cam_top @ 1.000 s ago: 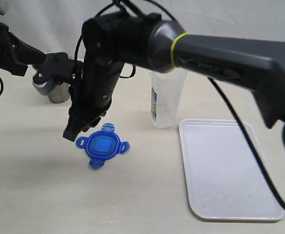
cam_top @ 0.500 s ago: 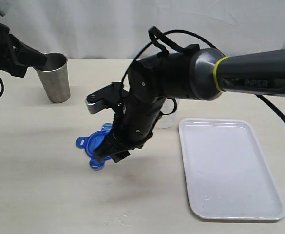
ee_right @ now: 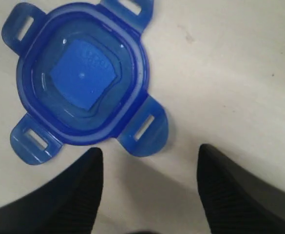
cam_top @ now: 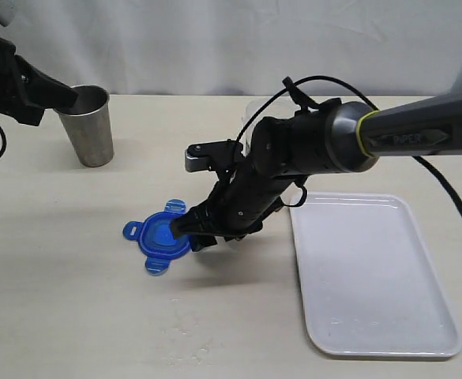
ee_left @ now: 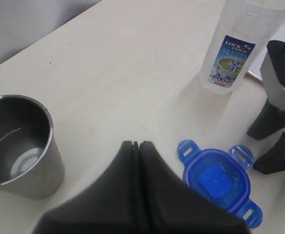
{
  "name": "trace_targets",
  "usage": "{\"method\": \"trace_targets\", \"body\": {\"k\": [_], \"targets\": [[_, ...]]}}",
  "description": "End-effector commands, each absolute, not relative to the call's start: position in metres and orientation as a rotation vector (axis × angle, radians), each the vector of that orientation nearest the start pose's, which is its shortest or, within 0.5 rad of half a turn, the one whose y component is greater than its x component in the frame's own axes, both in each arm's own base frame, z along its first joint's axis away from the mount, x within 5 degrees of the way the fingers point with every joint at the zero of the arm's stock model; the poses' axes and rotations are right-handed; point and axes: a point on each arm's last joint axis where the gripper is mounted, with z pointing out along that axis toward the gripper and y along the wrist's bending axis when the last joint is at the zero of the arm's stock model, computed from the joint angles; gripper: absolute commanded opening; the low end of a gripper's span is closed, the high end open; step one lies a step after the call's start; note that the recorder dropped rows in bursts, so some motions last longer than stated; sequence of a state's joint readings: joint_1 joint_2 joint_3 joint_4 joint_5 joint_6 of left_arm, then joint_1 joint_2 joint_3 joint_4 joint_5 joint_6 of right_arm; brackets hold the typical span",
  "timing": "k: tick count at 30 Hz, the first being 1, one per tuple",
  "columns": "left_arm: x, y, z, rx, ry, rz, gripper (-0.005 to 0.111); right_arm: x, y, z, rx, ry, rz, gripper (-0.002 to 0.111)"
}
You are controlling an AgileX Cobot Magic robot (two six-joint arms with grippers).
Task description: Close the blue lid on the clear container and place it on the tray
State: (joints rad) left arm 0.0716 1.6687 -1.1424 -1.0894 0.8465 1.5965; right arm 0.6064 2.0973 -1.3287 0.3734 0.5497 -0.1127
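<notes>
- Lowered and stretched flatter over the bench (cam_top: 73, 300) since a moment ago: right arm, its right tool (cam_top: 189, 230) now down beside the blue lid (cam_top: 161, 238), more of the lid uncovered than before.
- Right tool spread wide, both fingers (ee_right: 64, 195) dark and ribbed, standing on the bench just short of the nearest snap flap, gripping nothing.
- Blue lid lying flat on the bench, four flaps splayed out, inner side up as far as the right wrist view shows.
- Clear container (ee_left: 237, 44) upright behind the right arm, open at the top, blue-and-white label facing the left wrist camera; mostly hidden by the arm in the exterior view.
- White tray (cam_top: 373, 276) flat on the bench, right of the lid, apart from it.
- Left tool (ee_left: 137, 185) pressed together, nothing between its fingers, held high beside the steel cup (cam_top: 88, 126).
- Steel cup upright at the back left, well apart from the lid.
</notes>
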Motion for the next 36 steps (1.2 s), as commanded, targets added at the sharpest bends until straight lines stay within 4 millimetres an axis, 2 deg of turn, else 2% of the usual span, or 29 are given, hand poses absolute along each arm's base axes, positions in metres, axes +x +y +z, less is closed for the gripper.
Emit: {"method": "trace_targets", "body": {"k": [1,10,19,28,29,36], "targets": [[0.346,-0.036,0.260,0.955,2.045,-0.524,0.000,0.335,0.252,0.113,-0.588,2.768,0.479,0.055],[0.346,-0.036,0.260,0.952,2.044,-0.526,0.000,0.339,0.256,0.114,-0.530,2.721,0.504,0.055],[0.346,-0.036,0.260,0.950,2.043,-0.530,0.000,0.335,0.258,0.112,-0.529,2.762,0.546,0.048],[0.345,-0.036,0.260,0.950,2.042,-0.535,0.000,0.335,0.260,0.093,-0.522,2.810,0.559,0.047],[0.345,-0.036,0.260,0.950,2.042,-0.535,0.000,0.337,0.261,0.095,-0.531,2.799,0.560,0.045],[0.345,-0.037,0.260,0.953,2.041,-0.540,0.000,0.346,0.270,0.111,-0.672,2.733,0.575,0.006]]}}
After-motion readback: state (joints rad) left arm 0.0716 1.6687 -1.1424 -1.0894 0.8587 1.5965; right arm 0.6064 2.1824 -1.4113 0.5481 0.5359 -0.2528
